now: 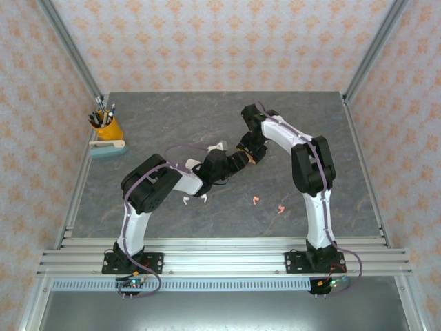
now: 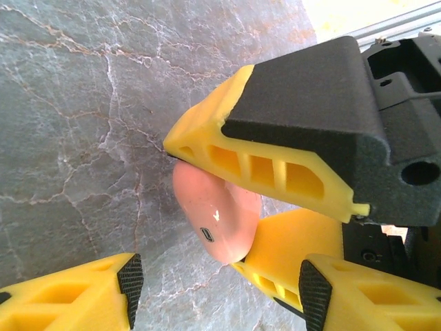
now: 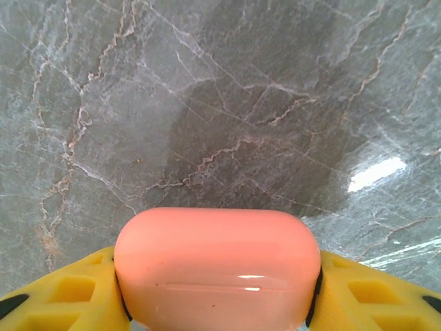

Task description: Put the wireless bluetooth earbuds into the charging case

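Right gripper (image 3: 217,277): clamped on the pink charging case (image 3: 217,248), one yellow finger against each short end; the case lid is closed.
Left gripper (image 2: 220,286): fingers apart, the black pads (image 2: 129,279) not touching anything; the pink case sits just past the tips, roughly in line with the gap.
Meeting point: in the left wrist view the right gripper's two yellow fingers grip the case from 1 o'clock and 5 o'clock, and the left fingers come in from 6 o'clock.
Pink case position: held above the tabletop near the table's centre, with its dark shadow on the stone below.
White earbuds (image 1: 187,201): two lying on the table at 7 o'clock from the grippers, close together, near the left arm's forearm.
Pink earbuds (image 1: 255,200): two on the table at 5 to 6 o'clock from the grippers, the second (image 1: 280,209) just beside the first, toward 4 o'clock.
White case (image 1: 218,146): on the table at 10 o'clock from the left wrist, partly hidden by the arm.
Table (image 1: 158,117): grey marble-look top with pale veins, framed by aluminium rails.
Pen cup (image 1: 108,129): yellow, at the table's 10 o'clock corner, with a pale teal-and-white object just beside it at 6 o'clock.
Walls (image 1: 207,41): peach wallpaper with an orange motif.
Left arm: rises from its base at 7 o'clock, bends at the elbow, forearm pointing toward 2 o'clock.
Right arm: rises from its base at 5 o'clock, arches to 12 o'clock, then reaches toward 10 o'clock.
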